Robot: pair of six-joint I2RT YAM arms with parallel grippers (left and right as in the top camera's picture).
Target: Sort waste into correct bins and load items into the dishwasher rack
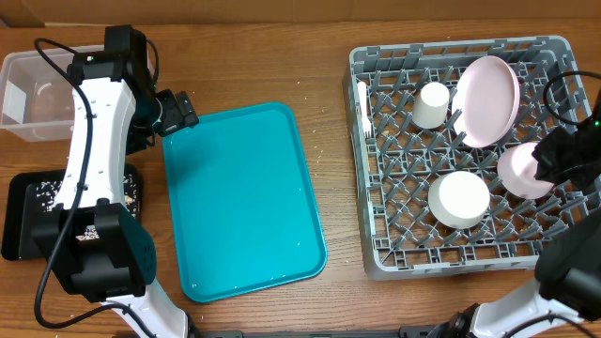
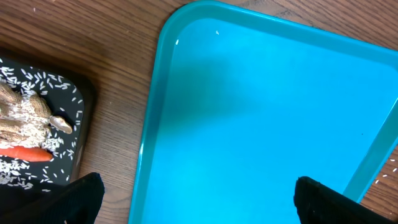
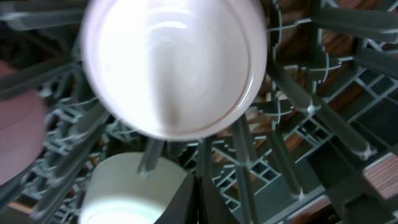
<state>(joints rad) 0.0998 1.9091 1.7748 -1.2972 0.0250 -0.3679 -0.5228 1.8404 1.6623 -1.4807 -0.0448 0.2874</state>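
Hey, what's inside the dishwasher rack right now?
The dishwasher rack holds a pink plate, a white cup, a front bowl, a second bowl on the right and what looks like a fork along its left wall. The right arm covers the right edge, hiding anything there.

**Left arm** (image 1: 94, 141): white-shelled links with black joints. It rose from a base at the lower left of the overhead view, ran up the frame and bent at the top, with the wrist turned toward the right.

**Left gripper** (image 1: 178, 111): black, jaws spread wide. In its wrist view the fingertips (image 2: 78, 199) appeared only as dark corners at the lower edge, far apart, with nothing held between them.

**Right arm** (image 1: 568, 272): dark links entering from the lower right, largely cut off by the frame edge.

**Right gripper** (image 1: 552, 155): black, fingers (image 3: 180, 202) pressed together, forming one dark wedge at the bottom centre of its wrist view, nothing clamped.
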